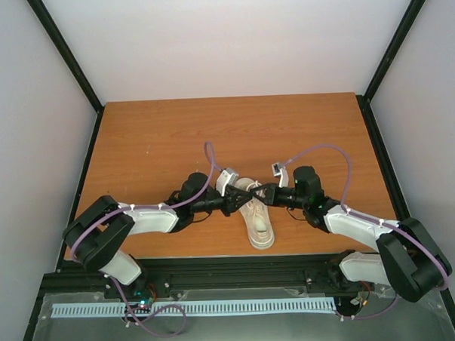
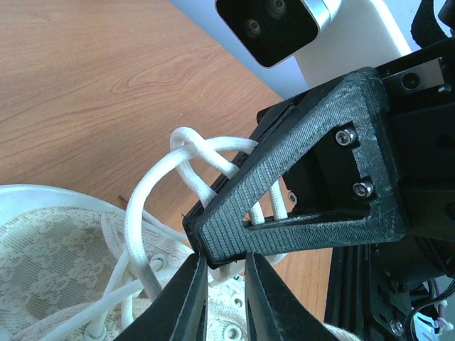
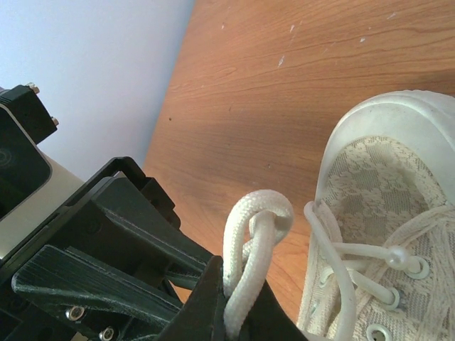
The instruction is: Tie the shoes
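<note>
Your right tool [image 3: 238, 312] is clamped on a lace [image 3: 259, 213] loop, with the shoe [image 3: 384, 177] below it. Your left tool [image 2: 226, 288] is nearly together (gripping anything? cannot tell).

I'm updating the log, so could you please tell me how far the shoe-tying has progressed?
Done: the sneaker is laced through its eyelets. In hand: the right end effector is shut on a lace loop twisted with another strand; the left end effector meets it there, its grip unclear. Left: no finished bow shows, so the knot needs forming and tightening.
</note>
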Controlling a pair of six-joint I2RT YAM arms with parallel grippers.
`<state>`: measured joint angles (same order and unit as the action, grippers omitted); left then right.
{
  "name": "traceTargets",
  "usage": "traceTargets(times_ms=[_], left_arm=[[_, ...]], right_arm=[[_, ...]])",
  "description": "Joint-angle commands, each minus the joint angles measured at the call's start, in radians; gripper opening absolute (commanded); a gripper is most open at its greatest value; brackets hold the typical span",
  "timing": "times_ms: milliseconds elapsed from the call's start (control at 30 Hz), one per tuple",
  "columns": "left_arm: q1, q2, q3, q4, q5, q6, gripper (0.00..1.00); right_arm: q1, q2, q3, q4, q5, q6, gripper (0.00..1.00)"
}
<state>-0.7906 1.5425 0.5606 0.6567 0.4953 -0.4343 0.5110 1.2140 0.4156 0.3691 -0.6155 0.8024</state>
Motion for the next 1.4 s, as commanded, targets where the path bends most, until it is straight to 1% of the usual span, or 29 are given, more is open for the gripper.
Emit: traceTargets(times_ms=[0,233,433,767,900,1033,1100,1167,1367], left_arm=[[-0.025,0.041,0.039,0.056,0.035,-0.013,0.18],[-0.028,0.062,0.049,0.072,0.053,-0.010,0.26],[-0.038,0.080,0.053,0.075,0.042,-0.002,0.27],[-0.038,0.102,0.047,0.146,-0.016,-0.036,0.15],[-0.038,0.109,0.042,0.158,-0.025,-0.041,0.16],[-0.038,0.114,0.041,0.169,-0.027,-0.044,0.23],[-0.038,0.117,0.041,0.178,-0.028,-0.048,0.24],[-0.038,0.117,0.042,0.182,-0.031,-0.047,0.23],[-0.037,0.113,0.043,0.184,-0.047,-0.040,0.14]], right_arm=[[0.004,-0.035,0.007,0.073,-0.024,0.021,0.03],[0.004,-0.047,0.005,0.074,-0.021,0.039,0.03],[0.004,-0.055,0.003,0.074,-0.018,0.049,0.03],[0.004,-0.055,-0.002,0.074,-0.023,0.052,0.03],[0.004,-0.050,-0.003,0.078,-0.026,0.052,0.03],[0.004,-0.045,-0.003,0.086,-0.033,0.055,0.03],[0.004,-0.044,-0.002,0.087,-0.035,0.055,0.03],[0.004,-0.043,-0.003,0.087,-0.036,0.057,0.03],[0.004,-0.037,-0.007,0.086,-0.038,0.058,0.03]])
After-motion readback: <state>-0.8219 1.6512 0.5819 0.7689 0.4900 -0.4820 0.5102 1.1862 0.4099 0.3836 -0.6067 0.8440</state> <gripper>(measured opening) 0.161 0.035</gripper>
